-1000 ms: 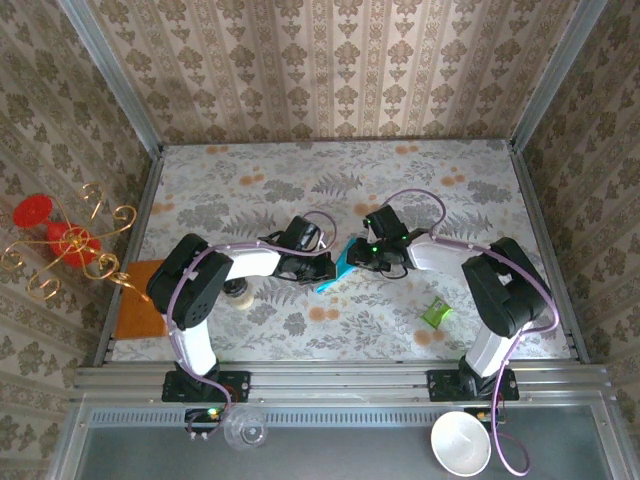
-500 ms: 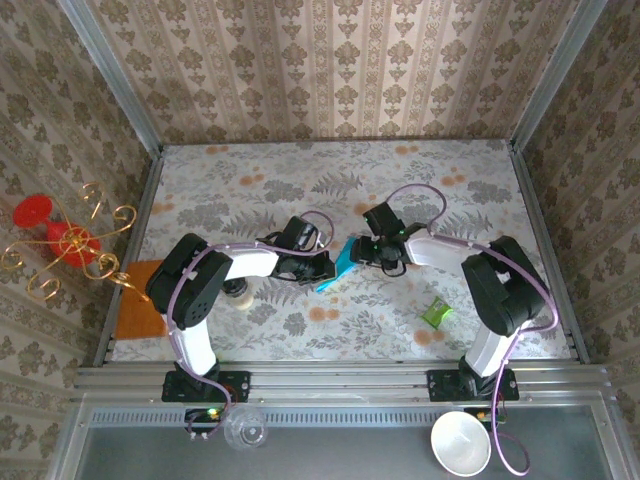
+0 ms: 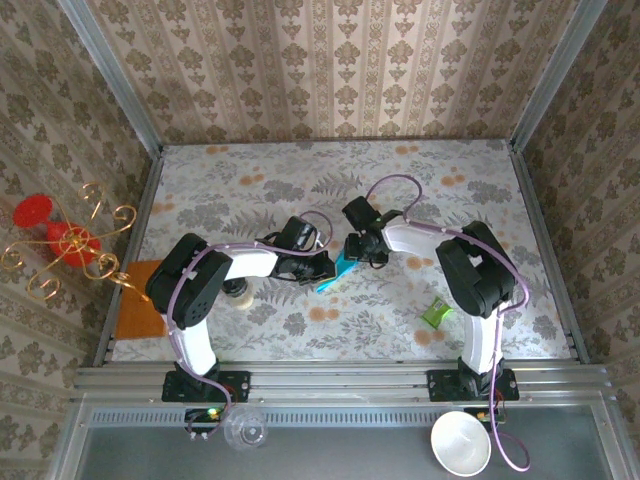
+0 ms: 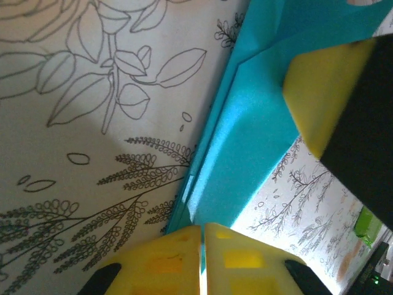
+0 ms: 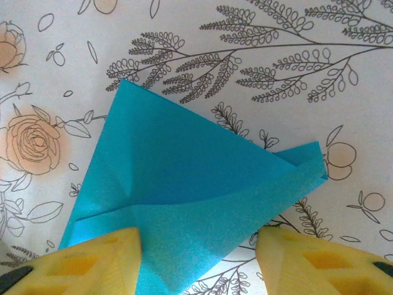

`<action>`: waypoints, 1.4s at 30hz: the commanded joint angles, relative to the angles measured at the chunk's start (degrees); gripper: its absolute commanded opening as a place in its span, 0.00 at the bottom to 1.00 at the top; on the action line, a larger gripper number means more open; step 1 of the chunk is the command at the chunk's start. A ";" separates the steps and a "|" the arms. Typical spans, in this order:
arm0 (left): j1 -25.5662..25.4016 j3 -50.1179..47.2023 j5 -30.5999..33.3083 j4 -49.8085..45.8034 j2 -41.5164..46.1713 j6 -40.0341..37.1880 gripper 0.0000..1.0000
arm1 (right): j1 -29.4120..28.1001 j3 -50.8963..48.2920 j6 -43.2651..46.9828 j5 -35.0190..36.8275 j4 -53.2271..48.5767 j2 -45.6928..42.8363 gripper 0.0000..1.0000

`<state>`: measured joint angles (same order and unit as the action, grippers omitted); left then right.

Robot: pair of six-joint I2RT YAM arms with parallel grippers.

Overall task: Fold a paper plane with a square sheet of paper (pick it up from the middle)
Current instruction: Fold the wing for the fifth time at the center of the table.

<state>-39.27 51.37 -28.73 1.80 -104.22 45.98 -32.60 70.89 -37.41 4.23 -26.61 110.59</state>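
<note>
The teal paper (image 5: 184, 178), folded into a layered triangle, lies near the centre of the flowered table (image 3: 250, 180). At its 9 o'clock the left gripper (image 4: 201, 228) has its fingers pinched together on the paper's edge. At its 1 o'clock the right gripper (image 5: 198, 236) stands about half open astride the paper, clamping nothing.

right tool (image 3: 353, 248) — jaws widened | arm swung left, over folded paper (image 3: 336, 271)

Nothing to read from where I stand: the folded teal paper (image 5: 184, 203) is plain, and the tablecloth (image 3: 250, 190) and wallpaper (image 3: 340, 70) carry only floral patterns.
</note>
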 commanded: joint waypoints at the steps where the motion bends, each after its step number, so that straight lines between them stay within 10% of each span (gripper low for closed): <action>1: 0.42 -0.86 -1.35 1.64 3.11 0.53 0.14 | -0.44 0.50 0.60 4.18 -6.13 5.01 0.57; 24: 1.56 0.50 2.05 1.23 -1.66 2.32 0.11 | 0.46 0.07 -0.67 0.87 -5.38 6.60 0.63; 36: 2.26 -1.76 3.33 0.99 -3.08 5.62 0.07 | 3.46 -10.55 -0.39 -11.98 9.26 -13.52 0.64; 42: 2.36 -2.15 3.68 0.98 -3.09 5.97 0.06 | 3.51 -16.81 -2.95 -23.31 21.34 -15.60 0.49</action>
<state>-37.43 51.00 -27.88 5.41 -105.41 51.07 -28.91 55.66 -38.65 -11.00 -12.91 94.85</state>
